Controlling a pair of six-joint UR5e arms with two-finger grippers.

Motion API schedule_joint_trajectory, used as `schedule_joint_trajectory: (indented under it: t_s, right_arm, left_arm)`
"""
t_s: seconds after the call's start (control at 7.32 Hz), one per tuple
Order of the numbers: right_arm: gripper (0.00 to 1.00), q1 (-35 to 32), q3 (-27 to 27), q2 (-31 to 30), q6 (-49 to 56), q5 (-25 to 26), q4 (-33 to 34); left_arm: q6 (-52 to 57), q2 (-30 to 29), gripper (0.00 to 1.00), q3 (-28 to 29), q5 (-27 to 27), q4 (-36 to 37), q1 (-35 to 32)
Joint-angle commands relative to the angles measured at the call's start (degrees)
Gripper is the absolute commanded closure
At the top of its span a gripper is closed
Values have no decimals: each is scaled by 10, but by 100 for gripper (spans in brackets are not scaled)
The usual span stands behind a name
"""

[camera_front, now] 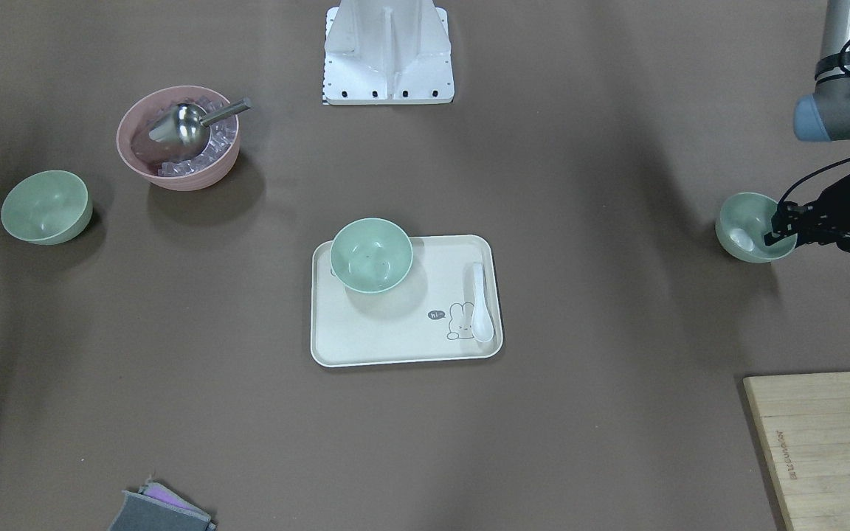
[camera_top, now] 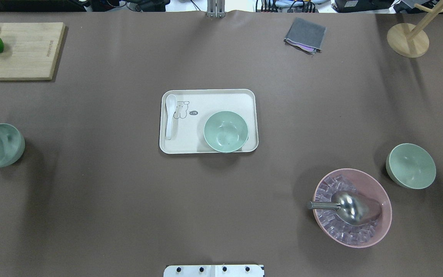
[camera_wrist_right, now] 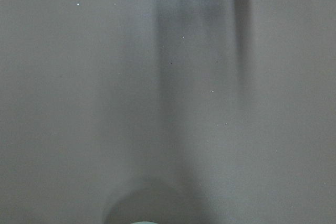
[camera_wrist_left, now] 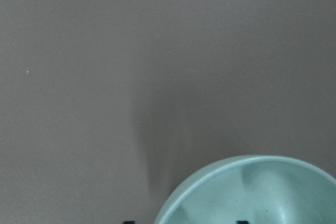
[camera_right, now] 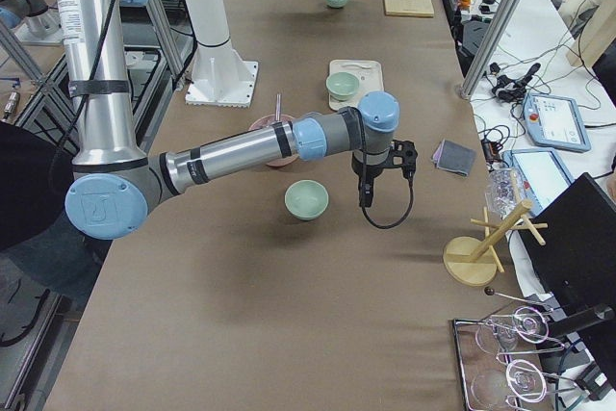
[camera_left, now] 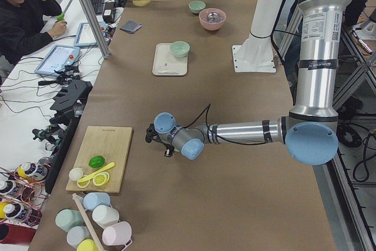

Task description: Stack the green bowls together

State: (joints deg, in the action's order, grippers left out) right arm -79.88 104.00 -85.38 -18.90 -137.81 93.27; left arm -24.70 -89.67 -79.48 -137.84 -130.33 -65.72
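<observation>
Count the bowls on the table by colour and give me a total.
Green bowls: 3
Pink bowl: 1
Total: 4

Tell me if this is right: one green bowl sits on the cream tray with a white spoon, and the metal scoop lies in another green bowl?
Not quite. The metal scoop lies in the pink bowl of ice, not a green one, as the overhead exterior view shows. The rest holds: one green bowl sits on the cream tray with the white spoon.
</observation>
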Motion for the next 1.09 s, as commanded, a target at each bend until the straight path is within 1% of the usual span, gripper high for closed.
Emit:
schedule_joint_trajectory:
  t_s: [0.0,0.27,0.41,0.55,0.68,0.82,0.96]
  right_arm:
    - [0,10,-4,9,-1,1,2]
    - [0,17,-5,21,-4,-1,-2]
    - [0,40,-2,39,-9,-9,-3]
    - [0,79,2,61,-65,-23,-5]
    - [0,116,7,83,-108,-17,-6]
    - [0,139,6,73,-112,2,-5]
    - [0,142,6,50,-106,23,-5]
  left_arm:
    - [1,4,100,-21,-19,4,-5]
    - [-6,-7,100,-29,-65,11,-35]
    - [-9,-23,100,-31,-81,24,-48]
    - [-33,-62,100,-56,-84,91,-53]
    - [-70,-97,100,-79,-83,139,-53]
    - [-130,-131,100,-87,-81,154,-50]
    - [-192,-165,100,-88,-79,154,-37]
